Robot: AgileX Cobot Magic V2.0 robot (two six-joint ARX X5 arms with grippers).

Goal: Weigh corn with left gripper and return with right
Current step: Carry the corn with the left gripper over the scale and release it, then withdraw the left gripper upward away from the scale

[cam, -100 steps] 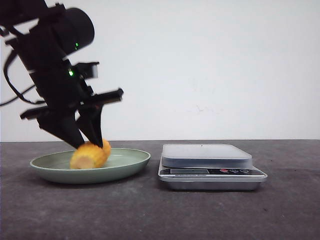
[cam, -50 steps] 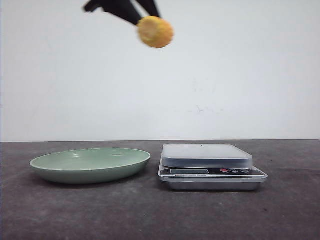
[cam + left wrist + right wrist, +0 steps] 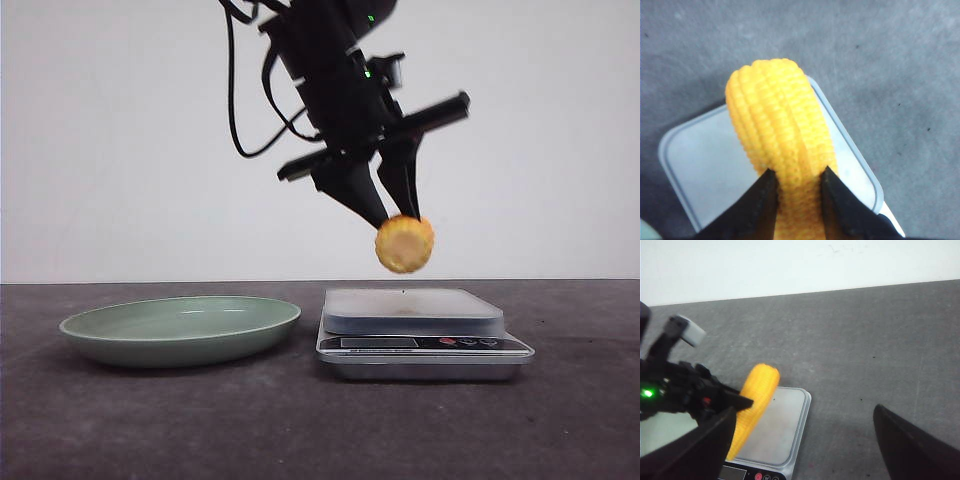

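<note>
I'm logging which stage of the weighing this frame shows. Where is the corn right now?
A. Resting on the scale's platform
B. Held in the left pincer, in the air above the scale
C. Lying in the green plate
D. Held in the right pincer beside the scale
B: the left pincer grips the corn, which hangs clear above the scale; the green plate holds nothing.

Bright, even light falls from overhead, leaving the white wall washed out and only faint shadows under the plate (image 3: 180, 330) and scale (image 3: 424, 333), while the corn (image 3: 782, 145) close to the left wrist camera looks soft.
</note>
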